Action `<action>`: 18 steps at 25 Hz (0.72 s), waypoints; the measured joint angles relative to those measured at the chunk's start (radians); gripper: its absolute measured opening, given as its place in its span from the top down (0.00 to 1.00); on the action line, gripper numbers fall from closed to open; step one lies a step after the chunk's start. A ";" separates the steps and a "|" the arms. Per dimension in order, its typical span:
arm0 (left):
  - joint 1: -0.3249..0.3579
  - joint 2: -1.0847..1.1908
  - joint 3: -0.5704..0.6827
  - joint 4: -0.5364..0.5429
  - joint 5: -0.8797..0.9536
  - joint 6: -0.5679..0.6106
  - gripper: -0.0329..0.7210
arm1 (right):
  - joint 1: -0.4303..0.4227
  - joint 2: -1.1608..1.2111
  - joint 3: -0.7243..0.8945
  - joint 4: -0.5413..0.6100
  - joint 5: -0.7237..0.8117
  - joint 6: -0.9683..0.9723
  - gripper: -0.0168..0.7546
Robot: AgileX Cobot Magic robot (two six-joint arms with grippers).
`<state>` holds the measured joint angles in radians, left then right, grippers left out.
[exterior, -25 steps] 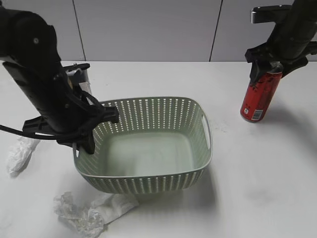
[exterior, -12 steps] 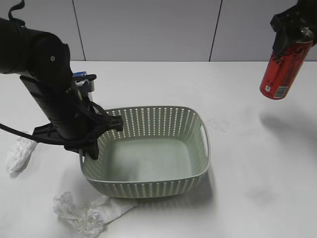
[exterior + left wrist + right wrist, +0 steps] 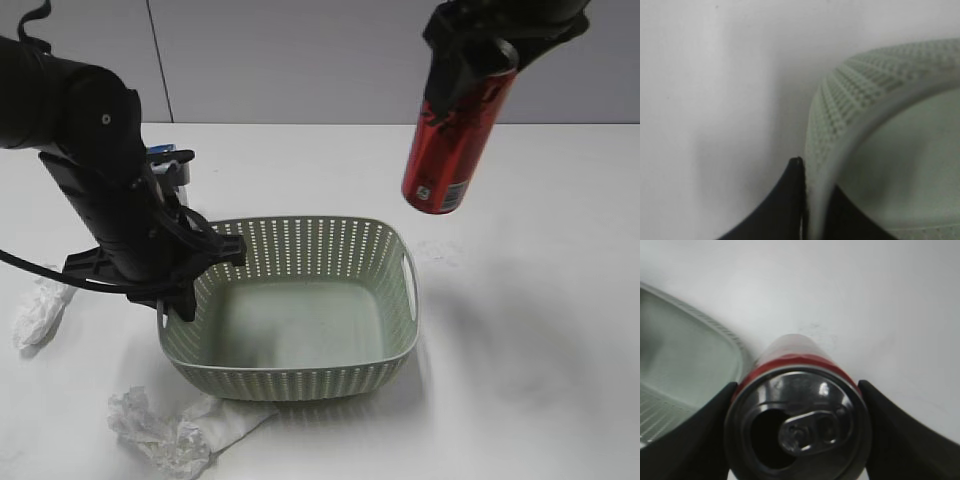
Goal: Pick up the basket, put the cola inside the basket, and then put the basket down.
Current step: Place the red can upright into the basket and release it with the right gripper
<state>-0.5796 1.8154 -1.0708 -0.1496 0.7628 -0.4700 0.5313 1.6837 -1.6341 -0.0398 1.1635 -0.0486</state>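
Exterior view, slanted down on a white tabletop [image 3: 540, 340] — pale grey panelled wall [image 3: 300, 60] behind, split by thin dark vertical seams. Crumpled clear-and-white plastic wrapping [image 3: 175, 430] lies on the tabletop just in front of the pale green perforated plastic basket [image 3: 300, 310], near its front-left corner. A second wad of white crumpled material [image 3: 38, 308] sits at the far left, well apart from the basket. Behind the left arm a small white-and-blue item [image 3: 170, 160] shows only in part; the arm hides most of it.

Left gripper [image 3: 185, 285] — black, pinching the basket's left rim. Left wrist view confirms: one dark finger on each side of the perforated wall [image 3: 840, 115], the rim [image 3: 816, 190] clamped between them. Whether the basket's underside touches the tabletop cannot be told; a soft shadow lies along its right side.

Right gripper [image 3: 480, 45] is closed around the top of the tall slim red drink can [image 3: 455, 135], which hangs in the air, tilted, above and to the right of the basket's right rim with its cut-out handle slot [image 3: 409, 282]. Nothing stands between can and basket. Right wrist view: silver can top with pull tab [image 3: 800, 432] sits between two dark fingers [image 3: 695, 440], basket corner [image 3: 690, 355] down at left, bare white surface elsewhere. The basket's interior is bare.
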 joint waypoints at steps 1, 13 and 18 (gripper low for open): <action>0.000 0.000 0.000 0.000 0.000 0.000 0.96 | 0.029 -0.003 0.000 0.010 0.003 0.002 0.33; 0.000 0.000 0.000 -0.002 0.003 0.000 0.96 | 0.243 0.069 0.000 0.092 -0.051 0.049 0.33; 0.000 0.000 0.000 -0.004 0.013 0.000 0.96 | 0.244 0.156 0.031 0.091 -0.128 0.049 0.33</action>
<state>-0.5796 1.8154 -1.0708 -0.1537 0.7761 -0.4700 0.7756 1.8398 -1.6026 0.0511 1.0358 0.0000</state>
